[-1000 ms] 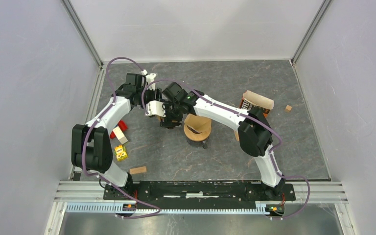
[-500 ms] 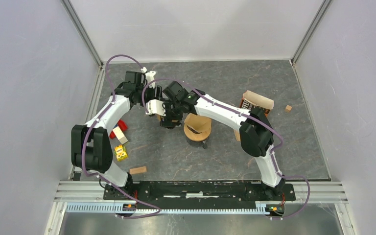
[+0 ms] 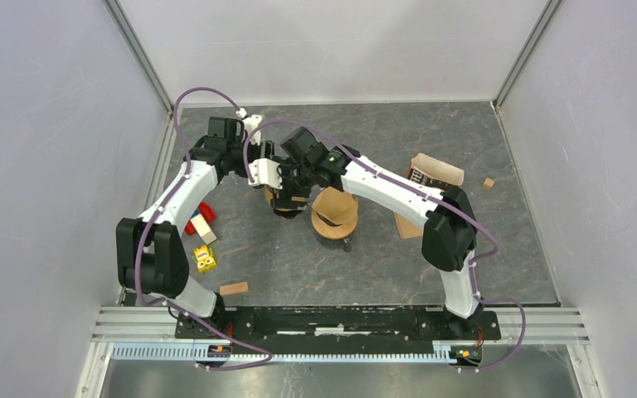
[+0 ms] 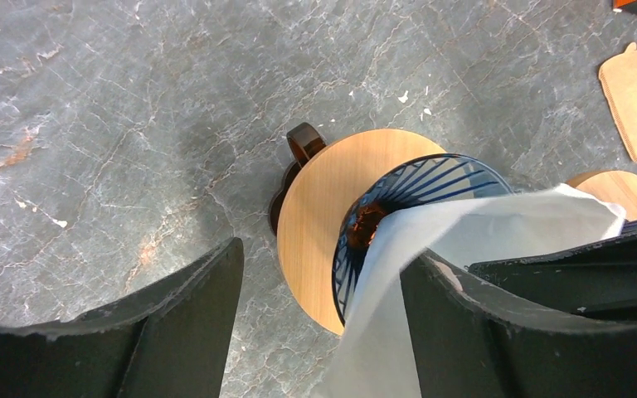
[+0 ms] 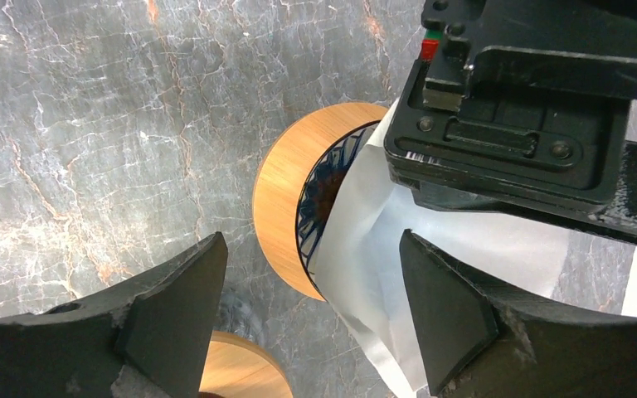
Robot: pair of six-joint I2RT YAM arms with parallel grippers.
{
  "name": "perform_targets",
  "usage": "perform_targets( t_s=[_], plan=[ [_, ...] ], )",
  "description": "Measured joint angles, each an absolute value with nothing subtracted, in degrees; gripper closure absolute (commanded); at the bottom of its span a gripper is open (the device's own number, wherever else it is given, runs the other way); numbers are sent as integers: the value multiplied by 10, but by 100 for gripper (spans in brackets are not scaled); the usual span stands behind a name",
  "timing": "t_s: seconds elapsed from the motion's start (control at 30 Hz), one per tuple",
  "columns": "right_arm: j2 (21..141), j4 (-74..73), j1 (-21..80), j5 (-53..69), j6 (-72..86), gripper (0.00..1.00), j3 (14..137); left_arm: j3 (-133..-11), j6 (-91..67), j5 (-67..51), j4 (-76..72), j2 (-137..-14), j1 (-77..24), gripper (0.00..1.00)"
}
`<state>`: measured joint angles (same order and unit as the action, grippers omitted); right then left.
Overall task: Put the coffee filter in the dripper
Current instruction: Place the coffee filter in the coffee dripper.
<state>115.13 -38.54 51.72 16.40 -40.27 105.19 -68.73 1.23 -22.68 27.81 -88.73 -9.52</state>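
1. While hanging low over the grey marbled table (image 4: 116,124), no grip at the left tool (image 4: 322,257): jaws spread wide, nothing pinched between them.
2. Just below and between those jaws, the glass cone dripper with the wooden collar, resting on a dark brown glass cup with a handle.
3. Partly inside its ribbed cone, the white paper coffee filter (image 4: 473,236): pointed end at the cone's throat, long axis slanting up and out over the rim on the side away from the handle, loose edge running close along one finger of the left tool.
4. Opposite, no grip at the right tool (image 5: 313,240) either: jaws a bit wider, filter nearer one finger than the other.
5. Judging by that slant, next a nudge of the raised edge down against the cone wall; both tools near, the left seemingly nearer, its body right over the paper.
6. Further right, just beside the dripper, a tan round wooden piece (image 3: 334,211); keep clear of it.
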Motion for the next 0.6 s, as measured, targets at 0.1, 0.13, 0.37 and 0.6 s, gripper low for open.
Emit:
perform_targets(
  t_s=[0.1, 0.13, 0.37, 0.6],
  plan=[
    [1143, -387, 517, 168, -401, 17, 1052, -691, 13, -228, 283, -875, -95, 22],
    [1140, -387, 517, 168, -401, 17, 1052, -692, 13, -228, 284, -872, -95, 21],
    [1112, -388, 517, 170, -399, 17, 1048, -699, 14, -231, 287, -846, -95, 17],
    [1098, -387, 517, 175, -399, 17, 1037, -699, 18, -231, 289, -827, -95, 17]
  ],
)
